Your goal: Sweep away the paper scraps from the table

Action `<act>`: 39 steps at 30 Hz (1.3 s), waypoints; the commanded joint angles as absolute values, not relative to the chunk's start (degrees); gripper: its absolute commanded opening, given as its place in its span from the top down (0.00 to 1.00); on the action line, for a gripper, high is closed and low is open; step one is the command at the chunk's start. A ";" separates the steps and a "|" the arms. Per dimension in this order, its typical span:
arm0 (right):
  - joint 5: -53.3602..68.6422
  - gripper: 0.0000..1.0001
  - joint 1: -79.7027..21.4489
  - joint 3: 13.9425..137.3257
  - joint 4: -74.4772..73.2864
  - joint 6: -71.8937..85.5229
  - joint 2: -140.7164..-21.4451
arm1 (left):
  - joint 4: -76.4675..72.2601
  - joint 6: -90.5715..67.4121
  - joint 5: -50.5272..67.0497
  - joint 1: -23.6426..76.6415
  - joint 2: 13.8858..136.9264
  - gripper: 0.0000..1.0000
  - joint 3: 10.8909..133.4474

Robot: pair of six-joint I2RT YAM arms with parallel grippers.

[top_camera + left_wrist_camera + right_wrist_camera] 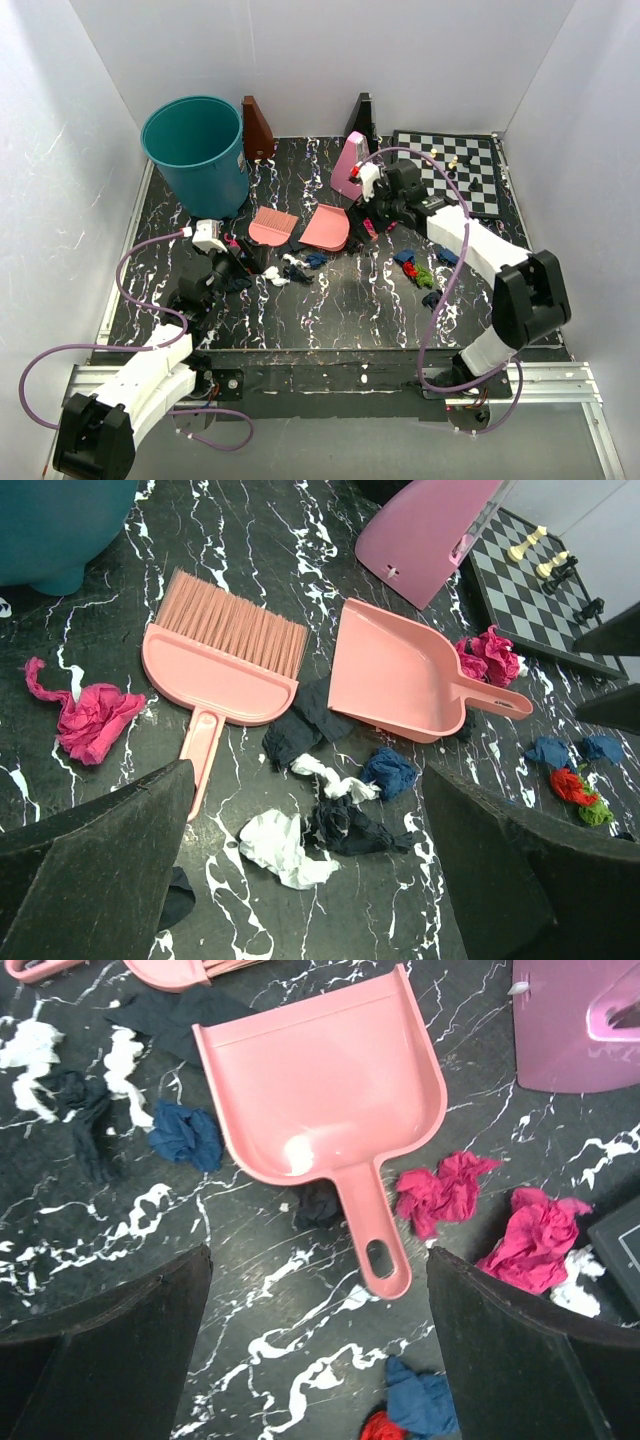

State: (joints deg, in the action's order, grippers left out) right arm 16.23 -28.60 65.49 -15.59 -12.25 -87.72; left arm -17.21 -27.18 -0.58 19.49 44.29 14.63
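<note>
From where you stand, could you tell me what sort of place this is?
Probably a staged robot test bench: white panels box in a black marbled table, with paper scraps, a pink dustpan and brush.

The left arm (150, 372) and the right arm (470, 238) have white shells and black joints. A thin purple cable (444, 290) loops beside each arm. The left gripper (245, 258) and the right gripper (366, 214) have broad, black, matte fingers (90, 865).
</note>
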 commanded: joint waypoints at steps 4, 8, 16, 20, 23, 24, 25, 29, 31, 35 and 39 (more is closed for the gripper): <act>16.61 0.02 -29.18 77.77 -23.45 -19.60 -96.58 | -18.28 -25.84 -0.62 19.60 44.38 0.02 14.15; 15.56 0.08 -29.79 79.89 -24.08 -20.21 -99.49 | -17.93 -25.66 -0.88 19.69 44.21 0.02 14.41; 14.50 0.18 -30.76 81.39 -26.28 -20.65 -103.62 | -18.11 -25.93 -0.70 19.69 44.38 0.02 14.41; 13.71 0.18 -30.85 81.04 -26.28 -20.92 -105.02 | -17.93 -25.93 -0.97 19.69 44.30 0.02 14.50; 12.05 0.20 -31.03 81.47 -27.51 -21.27 -106.69 | -17.75 -25.93 -0.97 19.69 44.12 0.02 14.50; 11.69 0.22 -31.03 81.74 -27.77 -21.36 -107.22 | -17.93 -25.93 -0.97 19.69 44.12 0.02 14.41; 11.60 0.22 -30.94 81.65 -28.03 -21.36 -107.49 | -17.76 -25.93 -0.97 19.60 44.12 0.02 14.41; 10.11 0.22 -30.94 81.82 -27.34 -21.09 -108.45 | -18.02 -26.02 -0.79 19.77 44.30 0.02 14.50; 9.67 0.25 -31.02 82.44 -27.42 -20.92 -109.07 | -17.84 -25.93 -0.88 19.60 44.30 0.02 14.59; 10.19 0.35 -30.94 83.58 -28.56 -21.01 -110.04 | -17.66 -25.93 -1.05 19.60 43.86 0.02 14.50; 9.58 0.43 -31.03 84.11 -28.91 -21.01 -111.18 | -17.49 -25.93 -1.05 19.69 43.86 0.02 14.59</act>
State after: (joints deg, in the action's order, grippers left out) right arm 10.24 -30.83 81.03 -27.77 -20.60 -110.28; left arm -17.19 -26.59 -0.62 19.53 44.47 14.59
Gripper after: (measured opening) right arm 0.612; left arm 0.981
